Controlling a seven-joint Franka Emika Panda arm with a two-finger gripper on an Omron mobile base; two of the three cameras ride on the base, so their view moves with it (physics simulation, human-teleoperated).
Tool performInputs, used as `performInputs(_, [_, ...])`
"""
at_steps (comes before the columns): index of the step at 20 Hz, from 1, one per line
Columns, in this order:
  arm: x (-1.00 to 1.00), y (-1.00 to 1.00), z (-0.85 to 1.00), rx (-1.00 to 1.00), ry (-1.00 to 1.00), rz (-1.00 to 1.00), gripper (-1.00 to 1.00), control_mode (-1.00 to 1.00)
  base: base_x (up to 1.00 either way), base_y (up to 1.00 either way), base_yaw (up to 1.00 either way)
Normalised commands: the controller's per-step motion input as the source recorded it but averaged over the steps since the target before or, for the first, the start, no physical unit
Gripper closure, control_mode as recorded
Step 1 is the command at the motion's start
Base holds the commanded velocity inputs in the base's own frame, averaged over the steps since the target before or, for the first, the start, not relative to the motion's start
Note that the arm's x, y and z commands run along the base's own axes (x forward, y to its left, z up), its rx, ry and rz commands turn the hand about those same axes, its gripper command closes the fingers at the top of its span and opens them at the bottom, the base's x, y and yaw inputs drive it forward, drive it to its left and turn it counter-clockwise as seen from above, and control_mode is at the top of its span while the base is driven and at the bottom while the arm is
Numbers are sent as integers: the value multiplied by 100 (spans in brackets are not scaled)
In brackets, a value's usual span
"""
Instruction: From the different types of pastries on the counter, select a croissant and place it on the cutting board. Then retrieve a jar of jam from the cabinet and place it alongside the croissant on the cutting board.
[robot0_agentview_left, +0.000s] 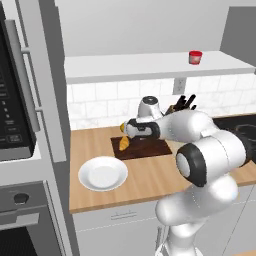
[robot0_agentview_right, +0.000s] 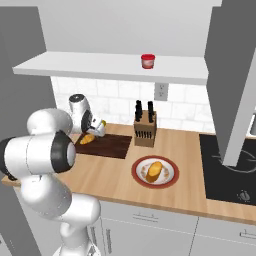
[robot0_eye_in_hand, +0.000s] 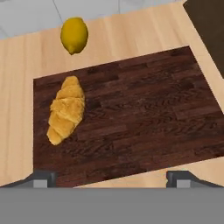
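We see a long wooden counter (robot0_agentview_right: 190, 150) under a pale wall cabinet (robot0_agentview_right: 100, 67) with a flat ledge. Our gripper (robot0_eye_in_hand: 111, 178) hangs just above the near edge of a dark board (robot0_eye_in_hand: 144, 113), its two tips spread wide with nothing between them.

Ahead of the gripper and to one side, the croissant (robot0_eye_in_hand: 66, 110) lies flat on the board, near one short edge, apart from both tips. Just past the board's far edge sits a lemon (robot0_eye_in_hand: 74, 34) on the counter. A knife block (robot0_agentview_right: 145, 127) stands beyond the board, and a red-rimmed plate (robot0_agentview_right: 171, 181) with another pastry (robot0_agentview_right: 154, 171) sits further along. An empty white plate (robot0_agentview_left: 102, 174) lies on the near side of the board.

High above the gripper, the small red jar (robot0_agentview_right: 148, 61) stands on the cabinet ledge.

We judge the croissant step done and the jam step next. That calls for lifting the open hand well up to the ledge and closing on the jar from the side.
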Motion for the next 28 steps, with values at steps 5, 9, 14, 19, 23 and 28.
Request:
performInputs(5, [-100, -37, 98, 4, -20, -2, -100, -100, 0, 0, 0])
performInputs(9, [-98, -3, 100, -3, -37, 0, -100, -100, 0, 0, 0])
performInputs(14, [-100, -19, 100, 0, -25, 0, -100, -100, 0, 0, 0])
performInputs(19, [-100, -27, 100, 0, -17, -4, -100, -100, 0, 0, 0])
performInputs(23, [-97, -18, 100, 0, -10, -8, -100, -100, 0, 0, 0])
performInputs(28, [-91, -19, 100, 0, -7, -12, -100, -100, 0, 0, 0])
